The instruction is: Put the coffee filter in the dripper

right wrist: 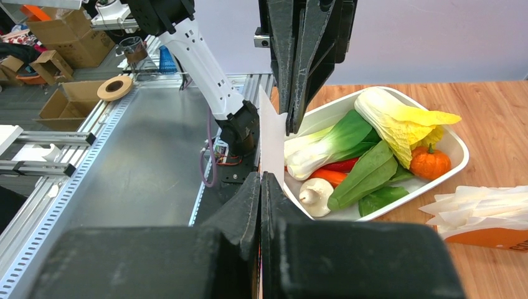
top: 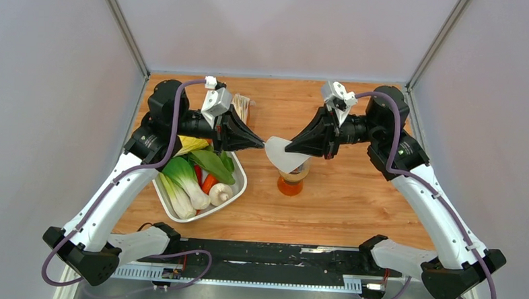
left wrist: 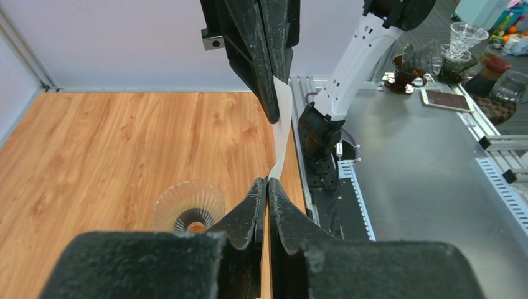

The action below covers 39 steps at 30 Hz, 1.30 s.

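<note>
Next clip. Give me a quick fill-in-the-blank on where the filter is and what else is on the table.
The left gripper and right gripper hold the coffee filter ___ the dripper, not in it.
The dripper sits on an ___ glass vessel.
The white tray holds ___.
Missing words: above; orange; vegetables.
</note>
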Tool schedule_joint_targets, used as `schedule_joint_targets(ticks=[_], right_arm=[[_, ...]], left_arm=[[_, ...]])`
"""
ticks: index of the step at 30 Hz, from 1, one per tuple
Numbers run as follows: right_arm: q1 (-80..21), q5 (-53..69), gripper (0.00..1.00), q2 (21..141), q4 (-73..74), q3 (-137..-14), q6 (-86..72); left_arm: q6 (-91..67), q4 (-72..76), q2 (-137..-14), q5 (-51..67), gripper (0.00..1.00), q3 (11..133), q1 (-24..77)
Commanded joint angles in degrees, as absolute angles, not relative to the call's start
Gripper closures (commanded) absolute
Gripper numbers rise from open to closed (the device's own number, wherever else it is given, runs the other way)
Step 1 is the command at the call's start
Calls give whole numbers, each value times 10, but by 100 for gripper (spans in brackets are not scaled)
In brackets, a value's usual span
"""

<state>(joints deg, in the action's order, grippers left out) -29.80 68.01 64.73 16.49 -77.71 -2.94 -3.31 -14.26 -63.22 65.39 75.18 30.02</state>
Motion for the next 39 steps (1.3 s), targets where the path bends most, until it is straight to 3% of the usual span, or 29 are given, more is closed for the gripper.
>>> schedule_joint_targets(ticks=[1, 7, 18, 39], right_arm=[[-307, 690, 100, 641, 142, -778, -33], [-310, 682, 100, 643, 143, -776, -33], [-297, 639, 100, 649, 148, -775, -46], [-299, 633, 100, 654, 150, -767, -54]], left_arm=[[-32, -123, -628, 664, 94, 771, 303], [-25, -117, -621, 663, 100, 765, 315], [35, -187, -612, 653, 100, 776, 325], [-21, -168, -609, 571, 97, 766, 345]])
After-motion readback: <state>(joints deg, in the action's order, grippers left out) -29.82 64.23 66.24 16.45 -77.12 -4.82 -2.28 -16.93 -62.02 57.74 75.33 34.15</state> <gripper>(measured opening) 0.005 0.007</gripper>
